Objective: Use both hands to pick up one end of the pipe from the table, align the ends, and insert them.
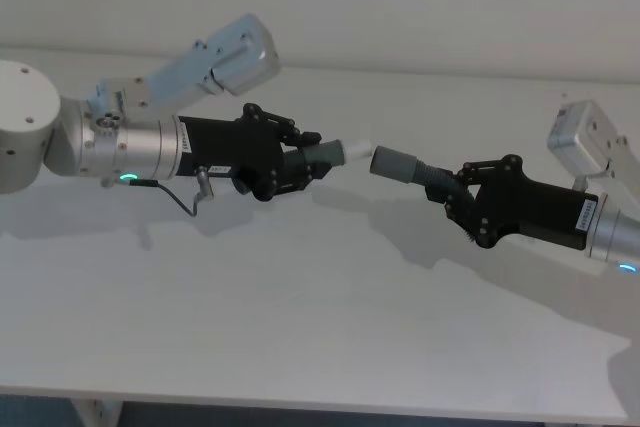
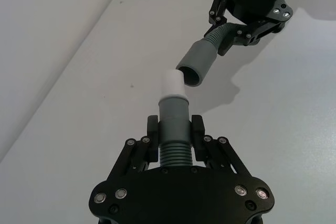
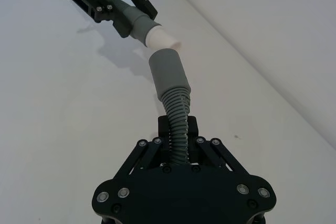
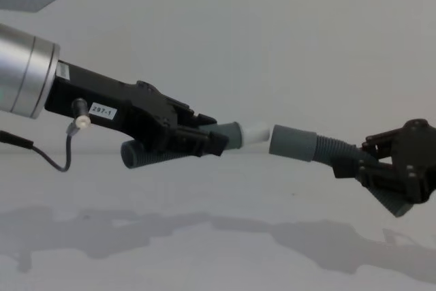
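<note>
Both pipe pieces are held in the air above the white table point(image 1: 300, 327). My left gripper point(image 1: 312, 159) is shut on the smooth grey cuff of one piece point(image 2: 173, 129), whose pale plug tip point(image 2: 172, 84) points at the other piece. My right gripper point(image 1: 452, 192) is shut on the ribbed hose of the second piece point(image 3: 177, 119), whose wider grey socket cuff point(image 1: 397, 163) faces the plug. A small gap separates the two ends; in the chest view the plug tip point(image 4: 256, 132) and socket cuff point(image 4: 293, 142) sit nearly level, slightly angled to each other.
The table's front edge point(image 1: 300, 409) runs along the bottom of the head view. A thin cable point(image 1: 185, 202) hangs under my left arm. A plain wall rises behind the table.
</note>
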Robot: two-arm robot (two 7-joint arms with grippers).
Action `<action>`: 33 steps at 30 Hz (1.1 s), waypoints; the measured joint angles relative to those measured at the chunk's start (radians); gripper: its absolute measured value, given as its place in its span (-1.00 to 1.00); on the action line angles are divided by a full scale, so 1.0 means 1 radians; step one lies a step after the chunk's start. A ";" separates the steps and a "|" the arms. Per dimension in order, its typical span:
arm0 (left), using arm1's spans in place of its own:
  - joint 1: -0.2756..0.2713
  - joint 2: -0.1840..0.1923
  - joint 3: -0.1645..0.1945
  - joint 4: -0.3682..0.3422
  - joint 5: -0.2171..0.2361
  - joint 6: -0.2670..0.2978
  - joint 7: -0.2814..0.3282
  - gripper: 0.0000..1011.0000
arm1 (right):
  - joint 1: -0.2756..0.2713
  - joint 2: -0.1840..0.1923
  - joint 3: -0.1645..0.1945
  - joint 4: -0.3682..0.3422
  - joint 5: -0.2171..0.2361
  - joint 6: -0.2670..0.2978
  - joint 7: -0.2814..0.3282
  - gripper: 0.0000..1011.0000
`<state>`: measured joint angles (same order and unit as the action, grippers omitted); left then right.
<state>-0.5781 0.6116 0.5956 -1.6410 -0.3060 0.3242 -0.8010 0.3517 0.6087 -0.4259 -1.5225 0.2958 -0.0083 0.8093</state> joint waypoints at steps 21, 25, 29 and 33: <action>-0.022 -0.006 0.027 0.021 -0.023 0.011 -0.013 -0.30 | 0.012 0.000 -0.013 -0.005 0.024 0.015 -0.013 -0.66; -0.028 -0.008 0.032 0.030 -0.029 0.005 -0.020 -0.30 | 0.017 -0.001 -0.019 -0.001 0.028 0.018 -0.013 -0.66; -0.033 -0.011 0.036 0.036 -0.035 -0.002 -0.026 -0.30 | 0.021 -0.001 -0.023 0.001 0.029 0.019 -0.013 -0.66; -0.037 -0.012 0.039 0.040 -0.042 -0.006 -0.030 -0.30 | 0.027 -0.003 -0.028 0.007 0.033 0.018 -0.013 -0.66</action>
<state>-0.6146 0.6001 0.6343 -1.6015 -0.3480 0.3177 -0.8313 0.3789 0.6059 -0.4540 -1.5159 0.3292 0.0102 0.7966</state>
